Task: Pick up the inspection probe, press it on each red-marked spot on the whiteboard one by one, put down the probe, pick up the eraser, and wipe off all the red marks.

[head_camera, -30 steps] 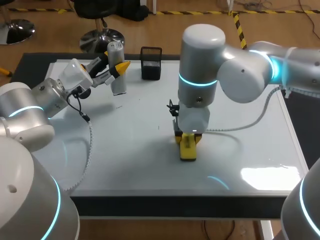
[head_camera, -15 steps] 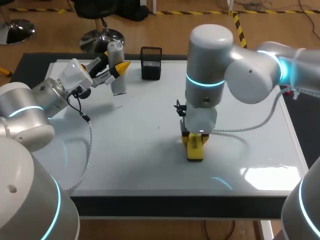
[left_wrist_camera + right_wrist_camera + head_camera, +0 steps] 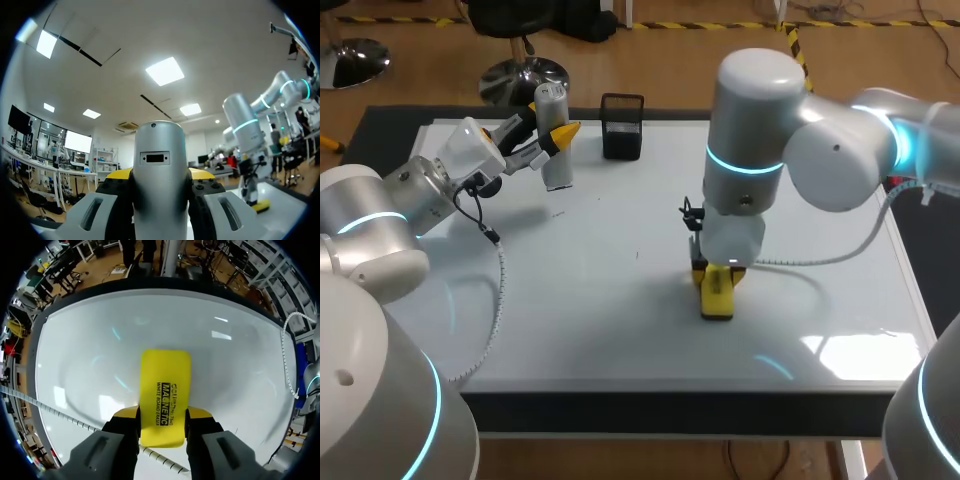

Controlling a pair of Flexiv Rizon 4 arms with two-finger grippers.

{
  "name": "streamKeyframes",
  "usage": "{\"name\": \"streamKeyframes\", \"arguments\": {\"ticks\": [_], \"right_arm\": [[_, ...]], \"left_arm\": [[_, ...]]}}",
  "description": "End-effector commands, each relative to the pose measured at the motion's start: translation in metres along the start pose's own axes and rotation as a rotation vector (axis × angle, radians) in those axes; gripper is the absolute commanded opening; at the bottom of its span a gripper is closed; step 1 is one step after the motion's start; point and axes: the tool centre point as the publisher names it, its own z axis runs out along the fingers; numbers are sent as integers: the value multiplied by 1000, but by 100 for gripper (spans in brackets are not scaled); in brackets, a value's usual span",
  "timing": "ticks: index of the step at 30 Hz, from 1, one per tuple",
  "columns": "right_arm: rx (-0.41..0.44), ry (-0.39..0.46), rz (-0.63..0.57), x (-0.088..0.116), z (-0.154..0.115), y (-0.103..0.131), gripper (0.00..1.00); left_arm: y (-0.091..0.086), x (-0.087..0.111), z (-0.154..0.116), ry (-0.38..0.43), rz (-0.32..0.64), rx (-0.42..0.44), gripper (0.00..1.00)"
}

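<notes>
Two yellow-tipped fingers of the right gripper (image 3: 162,416) are pressed against the long sides of the yellow eraser (image 3: 164,390), which is pinched between them. The eraser is laid flat on the whiteboard (image 3: 85,355), and most of its length is seen ahead of the fingers. In the head view, with 12 o'clock taken as the board's far edge, the eraser is placed just off the board's middle, toward 4 o'clock. The right arm is stood upright over it. A ribbed cable (image 3: 825,255) from that arm is draped over the board at about 3 o'clock of the eraser.

The left gripper (image 3: 160,175) is closed on the probe (image 3: 160,185), a silver cylinder clamped from both sides between the fingers. In the head view the probe is held upright at about 11 o'clock on the board, near the far edge. Its lower end is seen over the surface, though contact cannot be told. A black box (image 3: 622,127) is stood at 12 o'clock on the far edge, just beside the probe at its 3 o'clock and apart from it.
</notes>
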Motion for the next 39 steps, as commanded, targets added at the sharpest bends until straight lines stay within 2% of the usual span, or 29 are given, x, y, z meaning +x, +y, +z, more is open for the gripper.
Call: {"name": "streamKeyframes", "arguments": {"ticks": [1,15,30,39], "right_arm": [[12,-14,-6,12,1,-4,0],[35,41,-71,27,-39,-40,0],[122,75,-56,53,-91,-106,0],[143,60,-47,61,-112,-139,0]], "left_arm": [[0,-1,0,3,-1,2,0],[0,-1,0,3,-1,2,0],[0,-1,0,3,-1,2,0],[0,-1,0,3,-1,2,0]]}}
